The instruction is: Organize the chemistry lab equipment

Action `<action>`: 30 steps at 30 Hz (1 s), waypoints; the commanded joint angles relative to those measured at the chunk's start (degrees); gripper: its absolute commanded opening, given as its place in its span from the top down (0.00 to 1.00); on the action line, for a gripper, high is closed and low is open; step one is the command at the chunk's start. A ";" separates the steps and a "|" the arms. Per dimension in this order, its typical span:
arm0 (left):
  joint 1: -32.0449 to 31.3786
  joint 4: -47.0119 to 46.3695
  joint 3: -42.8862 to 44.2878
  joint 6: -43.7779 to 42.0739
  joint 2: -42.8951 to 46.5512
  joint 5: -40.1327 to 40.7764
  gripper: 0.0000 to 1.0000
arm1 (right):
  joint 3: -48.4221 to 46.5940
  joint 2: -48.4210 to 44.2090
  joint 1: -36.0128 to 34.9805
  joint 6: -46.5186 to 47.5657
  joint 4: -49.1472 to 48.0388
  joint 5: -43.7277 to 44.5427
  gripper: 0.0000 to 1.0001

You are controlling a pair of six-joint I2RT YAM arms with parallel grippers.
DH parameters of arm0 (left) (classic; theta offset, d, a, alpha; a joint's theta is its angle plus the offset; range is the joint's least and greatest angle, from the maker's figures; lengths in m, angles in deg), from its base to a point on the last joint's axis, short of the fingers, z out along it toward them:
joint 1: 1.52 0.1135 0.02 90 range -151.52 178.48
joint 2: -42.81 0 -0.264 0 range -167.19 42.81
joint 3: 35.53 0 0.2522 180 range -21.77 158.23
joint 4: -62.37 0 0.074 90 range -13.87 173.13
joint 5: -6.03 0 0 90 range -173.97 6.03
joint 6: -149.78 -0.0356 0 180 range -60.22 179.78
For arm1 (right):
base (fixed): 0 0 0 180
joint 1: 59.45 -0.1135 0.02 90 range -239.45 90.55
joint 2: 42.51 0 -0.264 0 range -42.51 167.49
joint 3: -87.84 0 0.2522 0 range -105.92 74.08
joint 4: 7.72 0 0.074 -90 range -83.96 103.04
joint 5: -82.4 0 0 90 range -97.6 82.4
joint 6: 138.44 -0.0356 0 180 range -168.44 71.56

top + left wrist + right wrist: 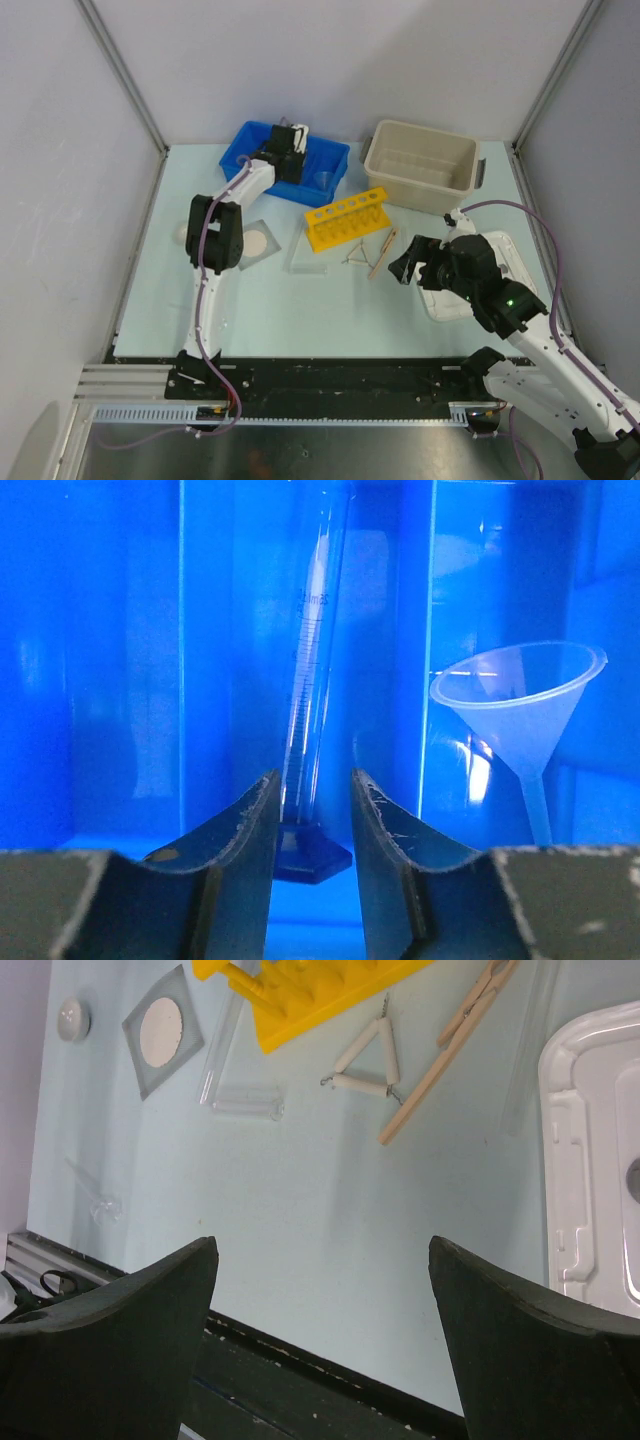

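My left gripper [313, 785] reaches down into the blue divided bin [335, 160]. Its jaws stand apart around a clear graduated cylinder [305, 690], which lies on its side on the bin floor, with a gap at the right finger. A clear funnel [520, 705] stands in the compartment to the right. Mid-table lie the yellow test-tube rack [346, 218], the wire triangle [365, 1060], the wooden clamp stick [450, 1045] and the square gauze [163, 1030]. My right gripper [323, 1250] hovers wide open over bare table near the front edge, holding nothing.
A beige tub [420, 165] stands at the back right, and its white lid [595, 1160] lies flat under my right arm. Clear tubes [245, 1100] lie beside the rack. A small white round piece [72, 1018] sits left of the gauze.
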 commanded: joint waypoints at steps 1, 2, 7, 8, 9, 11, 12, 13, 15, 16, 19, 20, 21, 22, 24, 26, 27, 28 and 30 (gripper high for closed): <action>-0.14 0.35 -0.13 -0.09 6.65 -0.10 0.60 | -0.09 -0.60 0.27 0.46 -0.73 0.86 0.09; -0.10 0.35 -0.17 0.21 7.42 -0.47 0.60 | -0.06 -0.57 0.27 0.40 -0.72 0.86 0.09; -0.09 0.28 -1.41 2.46 12.77 -3.40 0.59 | -0.11 0.09 0.27 0.15 -1.22 0.55 0.09; -0.07 0.37 -1.82 3.16 14.04 -3.88 0.59 | -0.08 0.26 0.27 0.02 -1.31 0.39 0.09; -0.07 0.41 -2.29 3.85 15.47 -4.20 0.58 | -0.06 0.43 0.27 -0.18 -1.31 0.23 0.09; -0.06 0.44 -3.70 5.52 18.62 -4.62 0.57 | -0.05 0.94 0.27 -0.54 -1.38 -0.23 0.09; -0.02 0.40 -4.68 6.40 20.44 -4.93 0.56 | -0.04 1.12 0.27 -0.68 -1.39 -0.39 0.09; -0.04 0.42 -5.91 7.45 22.27 -5.21 0.54 | -0.04 1.35 0.27 -0.83 -1.44 -0.47 0.09; 0.16 0.33 -8.78 9.61 26.32 -5.84 0.48 | -0.04 1.91 0.27 -0.99 -1.48 -0.53 0.09; 0.36 0.30 -10.38 10.59 28.81 -6.33 0.36 | -0.04 2.09 0.27 -1.03 -1.49 -0.54 0.09; 1.17 0.43 -16.30 14.16 36.00 -7.32 0.11 | -0.04 2.17 0.33 -1.02 -1.68 -0.56 0.08; 1.74 0.40 -18.71 15.51 38.27 -7.55 0.07 | -0.04 2.05 0.30 -0.96 -1.72 -0.56 0.07; 2.42 0.38 -21.11 16.89 40.63 -7.89 0.04 | -0.04 1.94 0.29 -0.80 -1.74 -0.56 0.07; 3.11 0.37 -23.62 18.23 42.87 -8.18 0.02 | -0.04 1.80 0.28 -0.67 -1.75 -0.55 0.06; 4.97 0.32 -28.98 21.09 46.90 -8.67 0.01 | -0.04 1.41 0.28 -0.16 -1.62 -0.55 0.04; 7.06 0.37 -34.23 23.98 50.36 -8.75 0.01 | -0.04 1.12 0.34 0.39 -1.52 -0.55 0.04; 8.20 0.41 -36.86 25.43 51.78 -8.88 0.01 | -0.04 1.04 0.31 0.71 -1.46 -0.55 0.03; 9.43 0.39 -39.85 26.42 53.01 -9.12 0.01 | -0.04 1.00 0.29 1.09 -1.39 -0.55 0.03; 11.30 0.70 -44.75 27.95 55.08 -7.65 0.01 | -0.04 0.97 0.34 1.69 -1.36 -0.55 0.03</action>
